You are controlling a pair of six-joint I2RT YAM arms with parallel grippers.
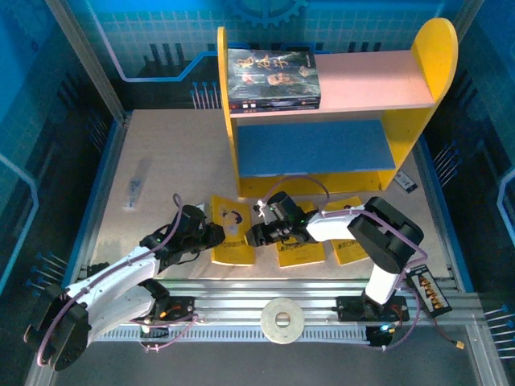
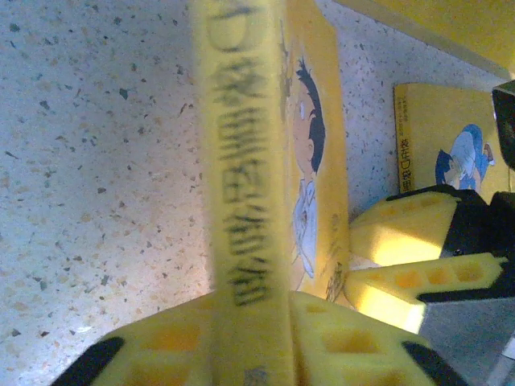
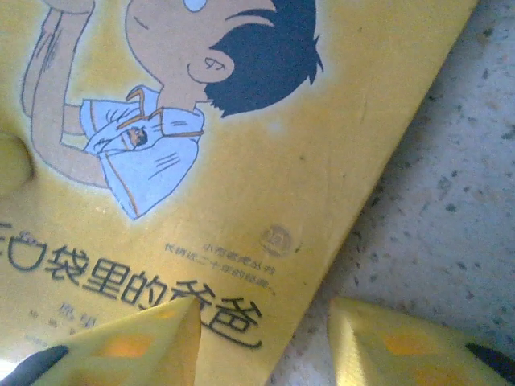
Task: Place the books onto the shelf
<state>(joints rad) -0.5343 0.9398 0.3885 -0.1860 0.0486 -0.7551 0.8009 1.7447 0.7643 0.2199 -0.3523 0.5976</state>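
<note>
A thin yellow book (image 1: 229, 229) with a cartoon boy on its cover lies in front of the shelf (image 1: 338, 88). My left gripper (image 1: 213, 235) is shut on its spine edge; in the left wrist view the spine (image 2: 241, 161) runs straight between the yellow fingers (image 2: 338, 338). My right gripper (image 1: 256, 236) stands open at the book's opposite edge. One of its fingertips (image 3: 153, 330) lies over the cover (image 3: 241, 161), the other over bare table. Two more yellow books (image 1: 299, 251) (image 1: 350, 241) lie flat under the right arm. Dark books (image 1: 272, 78) are stacked on the left of the pink upper board.
The blue lower board (image 1: 314, 146) of the shelf holds nothing. A small dark object (image 1: 406, 182) lies right of the shelf, a small grey item (image 1: 135, 191) at the left of the table. A white ring (image 1: 282, 320) sits on the near rail.
</note>
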